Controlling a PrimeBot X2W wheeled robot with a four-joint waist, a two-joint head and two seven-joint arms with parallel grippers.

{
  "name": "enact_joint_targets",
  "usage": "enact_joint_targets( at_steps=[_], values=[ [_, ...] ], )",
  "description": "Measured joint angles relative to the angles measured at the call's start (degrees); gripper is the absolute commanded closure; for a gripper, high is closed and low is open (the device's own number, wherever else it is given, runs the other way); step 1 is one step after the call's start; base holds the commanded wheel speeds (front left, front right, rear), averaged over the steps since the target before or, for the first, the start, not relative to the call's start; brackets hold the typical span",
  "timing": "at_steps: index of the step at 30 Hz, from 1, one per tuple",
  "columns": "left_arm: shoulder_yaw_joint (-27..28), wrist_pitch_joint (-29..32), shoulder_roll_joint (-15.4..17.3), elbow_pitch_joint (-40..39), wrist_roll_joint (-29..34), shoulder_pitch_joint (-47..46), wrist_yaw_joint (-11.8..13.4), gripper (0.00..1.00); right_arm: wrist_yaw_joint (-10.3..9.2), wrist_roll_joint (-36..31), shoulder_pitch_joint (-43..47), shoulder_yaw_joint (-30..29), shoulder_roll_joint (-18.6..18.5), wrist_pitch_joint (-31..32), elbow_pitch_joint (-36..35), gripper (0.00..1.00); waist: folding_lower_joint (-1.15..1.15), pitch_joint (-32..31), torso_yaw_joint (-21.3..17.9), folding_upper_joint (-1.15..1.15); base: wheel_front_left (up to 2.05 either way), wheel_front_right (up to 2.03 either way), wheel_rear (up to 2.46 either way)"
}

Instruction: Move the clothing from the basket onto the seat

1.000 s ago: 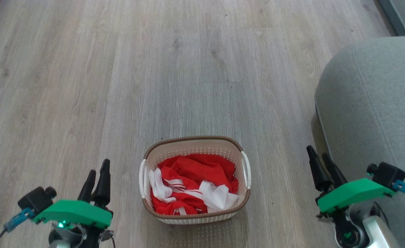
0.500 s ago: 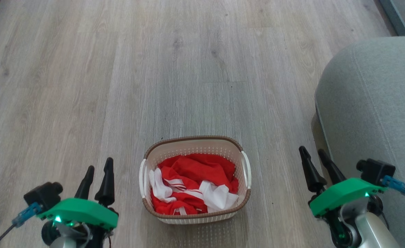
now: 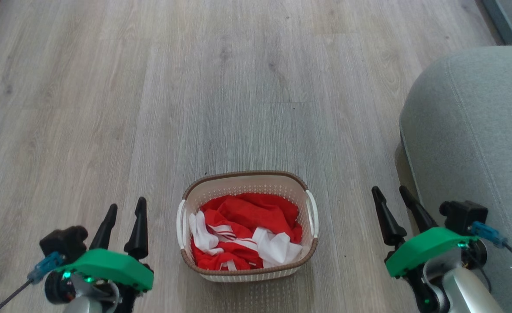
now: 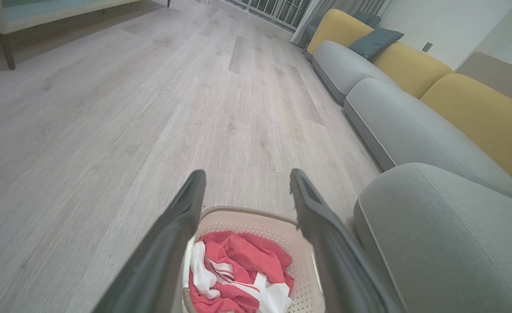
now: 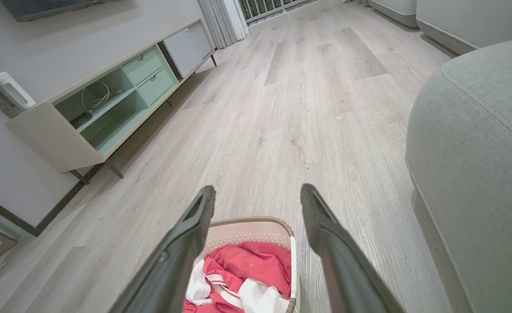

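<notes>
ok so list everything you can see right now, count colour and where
clothing: one heap of several pieces, red with white, in the basket
basket: one, cream with a brown rim, on the floor between the two grippers
seat: one, grey-green, right of the basket
floor: pale grey wood planks, all around
sofa: grey seats with yellow backs, beyond the seat in the left wrist view
cushion: one, teal, on the far sofa
cabinet: one, pale with green shelves, along the wall in the right wrist view
left gripper: one, dark fingers apart, green housing, left of the basket
right gripper: one, dark fingers apart, green housing, between basket and seat
</notes>
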Motion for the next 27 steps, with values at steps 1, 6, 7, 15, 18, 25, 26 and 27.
enact_joint_targets(
  at_steps=[1,6,7,15,18,25,26,27],
  values=[
    [0.0,-0.2,0.0,0.0,0.6,0.0,0.0,0.00,0.00,-0.5,0.0,0.1,0.0,0.0,0.0,0.00,0.00,0.0,0.0,0.00,0.00,0.00,0.00],
    [-0.1,-1.0,0.1,-0.2,4.2,0.0,0.2,0.00,0.00,-3.1,-0.1,0.7,-0.1,-1.0,0.6,0.00,0.00,0.1,0.0,0.00,0.00,0.00,0.00],
    [-0.1,-1.2,0.1,-0.2,4.8,0.0,0.3,0.00,0.00,-3.5,-0.2,0.7,-0.2,-1.0,0.7,0.00,0.00,0.1,0.0,0.00,0.00,0.00,0.00],
    [-0.1,-2.1,0.2,-0.5,9.6,0.0,0.5,0.00,0.00,-6.9,-0.7,0.8,-0.2,-2.4,1.3,0.00,0.00,0.2,0.1,0.00,0.00,0.00,0.00],
    [-0.2,-2.7,0.2,-0.7,11.6,0.0,0.5,0.00,0.00,-8.6,-0.7,0.8,-0.2,-2.8,1.5,0.00,0.00,0.2,0.1,0.00,0.00,0.00,0.00],
    [-0.1,-3.9,0.2,-0.9,16.5,0.0,0.5,0.00,0.00,-12.9,-0.8,1.3,-0.4,-4.0,1.7,0.00,0.00,0.2,0.1,0.00,0.00,0.00,0.00],
    [-0.1,-4.0,0.2,-0.9,17.2,0.0,0.5,0.00,0.00,-13.4,-0.8,1.3,-0.5,-4.1,1.8,0.00,0.00,0.3,0.1,0.00,0.00,0.00,0.00],
    [-0.1,-4.4,0.1,-0.9,17.8,0.0,0.5,0.00,0.00,-14.0,-0.8,1.3,-0.5,-4.2,1.8,0.00,0.00,0.2,0.1,0.00,0.00,0.00,0.00]
  ],
)
